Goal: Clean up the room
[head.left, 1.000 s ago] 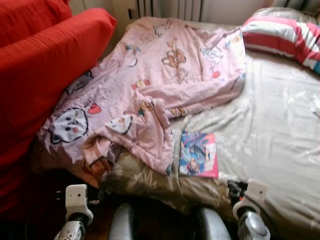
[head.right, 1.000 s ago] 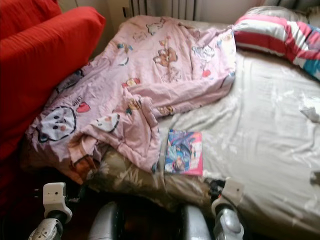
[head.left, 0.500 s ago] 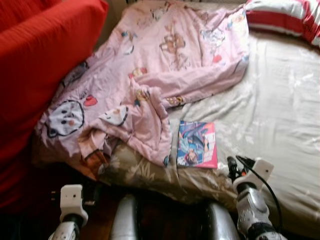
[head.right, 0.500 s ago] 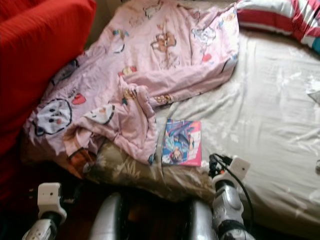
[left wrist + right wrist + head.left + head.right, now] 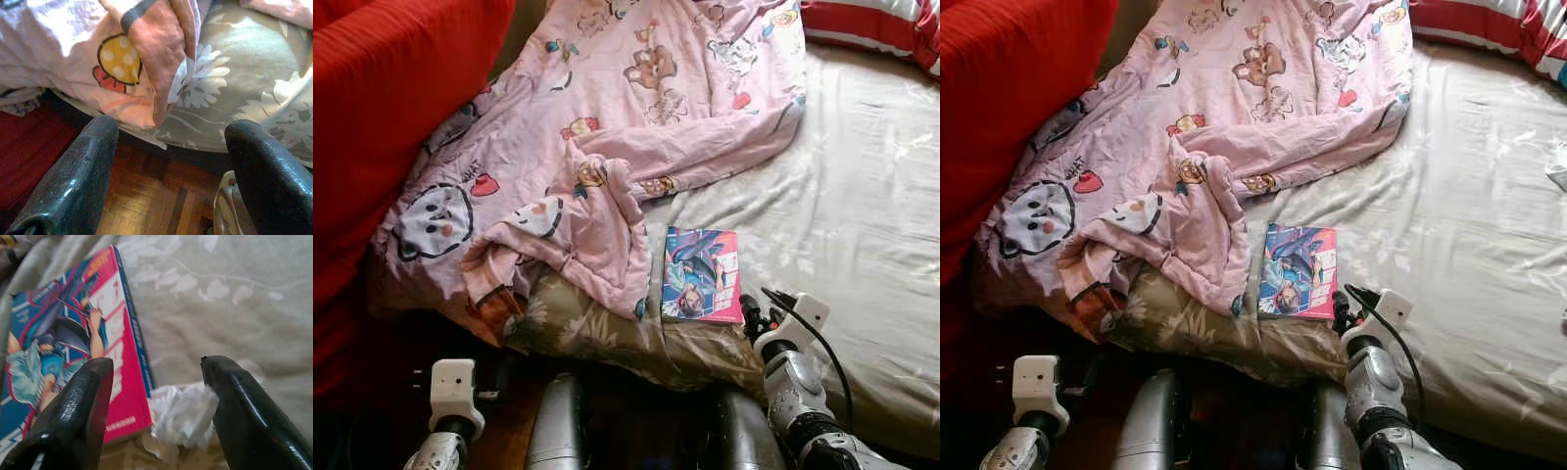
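On the bed [image 5: 862, 225], near its front edge, lies the book [image 5: 701, 275], flat, cover up, just beside the pink blanket [image 5: 607, 147]. A crumpled paper wad [image 5: 183, 413] sits against the book's lower corner. My right hand [image 5: 156, 396] is released, fingers spread, straddling the wad and the book's spine edge. Step in hand: approach for pickup. Next, I judge, I must descend and clench on one item only. My left hand [image 5: 166, 166] hangs released in front of the bed's edge.
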`<state>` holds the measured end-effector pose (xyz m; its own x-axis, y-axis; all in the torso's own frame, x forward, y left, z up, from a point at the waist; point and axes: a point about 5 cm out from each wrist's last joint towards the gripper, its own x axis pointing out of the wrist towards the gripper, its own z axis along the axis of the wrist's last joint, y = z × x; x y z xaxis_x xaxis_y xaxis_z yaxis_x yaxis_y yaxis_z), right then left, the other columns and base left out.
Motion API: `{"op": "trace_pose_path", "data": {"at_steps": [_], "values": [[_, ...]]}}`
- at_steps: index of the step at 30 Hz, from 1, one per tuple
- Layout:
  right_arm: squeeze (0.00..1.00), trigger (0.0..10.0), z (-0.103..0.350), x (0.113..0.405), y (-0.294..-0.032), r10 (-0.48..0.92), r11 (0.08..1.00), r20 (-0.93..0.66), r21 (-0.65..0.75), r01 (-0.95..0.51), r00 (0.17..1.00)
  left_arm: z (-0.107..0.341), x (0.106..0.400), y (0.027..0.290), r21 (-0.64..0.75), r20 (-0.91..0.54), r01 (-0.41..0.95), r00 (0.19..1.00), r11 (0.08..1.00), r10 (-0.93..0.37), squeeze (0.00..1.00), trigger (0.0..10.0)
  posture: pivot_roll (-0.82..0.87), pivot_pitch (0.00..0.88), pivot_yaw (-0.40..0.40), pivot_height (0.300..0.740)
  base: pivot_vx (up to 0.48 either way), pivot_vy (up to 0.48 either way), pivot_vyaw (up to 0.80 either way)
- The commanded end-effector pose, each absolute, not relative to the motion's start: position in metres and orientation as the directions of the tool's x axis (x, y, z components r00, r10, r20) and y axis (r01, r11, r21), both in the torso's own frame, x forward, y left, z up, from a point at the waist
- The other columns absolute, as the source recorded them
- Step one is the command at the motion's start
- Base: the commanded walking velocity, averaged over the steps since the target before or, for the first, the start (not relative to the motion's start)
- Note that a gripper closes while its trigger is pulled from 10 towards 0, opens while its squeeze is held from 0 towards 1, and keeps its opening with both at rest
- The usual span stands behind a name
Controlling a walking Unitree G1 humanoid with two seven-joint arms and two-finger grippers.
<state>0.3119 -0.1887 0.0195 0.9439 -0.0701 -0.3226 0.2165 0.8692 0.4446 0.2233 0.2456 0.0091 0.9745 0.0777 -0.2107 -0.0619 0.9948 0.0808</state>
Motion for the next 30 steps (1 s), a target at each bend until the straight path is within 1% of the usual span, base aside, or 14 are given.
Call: {"op": "trace_pose_path", "data": {"at_steps": [1,15,16,17,18,19,30], "values": [[0.00,10.0,0.008,0.302,-0.187,-0.068,0.860,-0.377,0.447,0.245,0.924,0.001,0.213,0.251,0.097,-0.259,-0.069,0.961,0.993,0.092,0.00,10.0,0.15,0.257,0.068,0.589,0.000,0.000,0.00],[0.00,10.0,-0.004,0.293,-0.188,-0.055,0.875,-0.442,0.410,0.256,0.895,-0.003,0.208,0.252,0.111,-0.288,-0.062,0.953,0.992,0.092,0.00,10.0,0.15,0.256,0.071,0.589,0.000,0.000,0.00],[0.00,4.6,-0.004,0.292,-0.188,-0.056,0.875,-0.443,0.411,0.258,0.895,-0.004,0.208,0.252,0.112,-0.290,-0.061,0.953,0.992,0.091,0.00,10.0,0.15,0.256,0.071,0.589,0.000,0.000,0.00],[0.00,1.8,-0.004,0.292,-0.188,-0.056,0.874,-0.444,0.411,0.259,0.894,-0.004,0.208,0.252,0.113,-0.291,-0.060,0.952,0.992,0.091,0.00,10.0,0.15,0.256,0.071,0.589,0.000,0.000,0.00],[0.00,1.8,-0.004,0.292,-0.188,-0.056,0.874,-0.445,0.411,0.260,0.894,-0.004,0.208,0.252,0.113,-0.292,-0.060,0.952,0.992,0.091,0.00,10.0,0.15,0.256,0.071,0.589,0.000,0.000,0.00],[0.00,0.0,-0.005,0.292,-0.187,-0.053,0.875,-0.446,0.410,0.257,0.893,-0.004,0.208,0.251,0.116,-0.294,-0.055,0.952,0.992,0.087,0.00,10.0,0.14,0.257,0.070,0.589,0.000,0.000,0.00],[0.00,0.0,-0.004,0.293,-0.187,-0.044,0.879,-0.449,0.407,0.248,0.893,-0.004,0.210,0.250,0.121,-0.296,-0.057,0.951,0.991,0.091,0.00,10.0,0.14,0.254,0.062,0.589,0.000,0.000,0.00]]}}
